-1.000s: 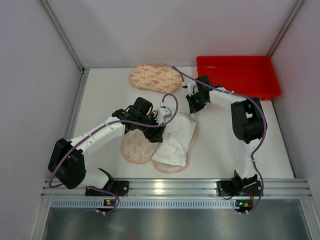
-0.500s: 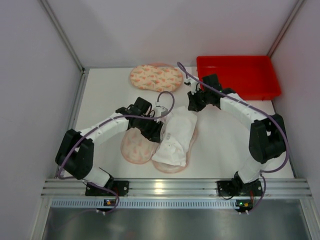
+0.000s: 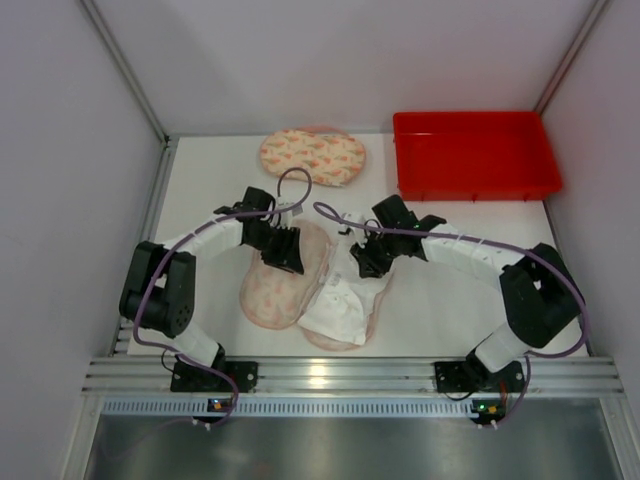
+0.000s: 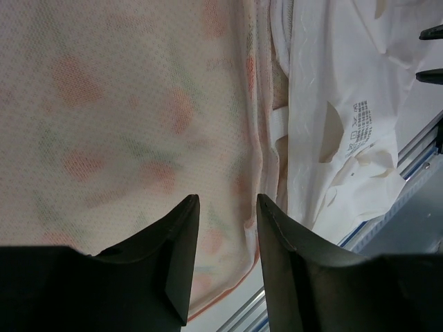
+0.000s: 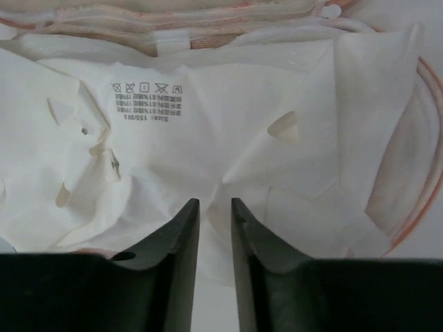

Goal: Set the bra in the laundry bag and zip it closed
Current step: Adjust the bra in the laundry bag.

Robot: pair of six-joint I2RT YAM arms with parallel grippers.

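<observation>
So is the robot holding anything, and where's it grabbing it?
The left gripper holds nothing; it hangs open over the laundry bag. The right gripper has its tips at a crease in the bra, too unclear to call a grip.

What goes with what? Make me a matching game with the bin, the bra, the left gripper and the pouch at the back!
Things:
1. bin
2. bra
3. left gripper
4. back pouch

Clues:
A. white, with a care label
B. over the open laundry bag
C. red
D. lying alone near the far wall

Pairs: 1-C, 2-A, 3-B, 4-D
</observation>
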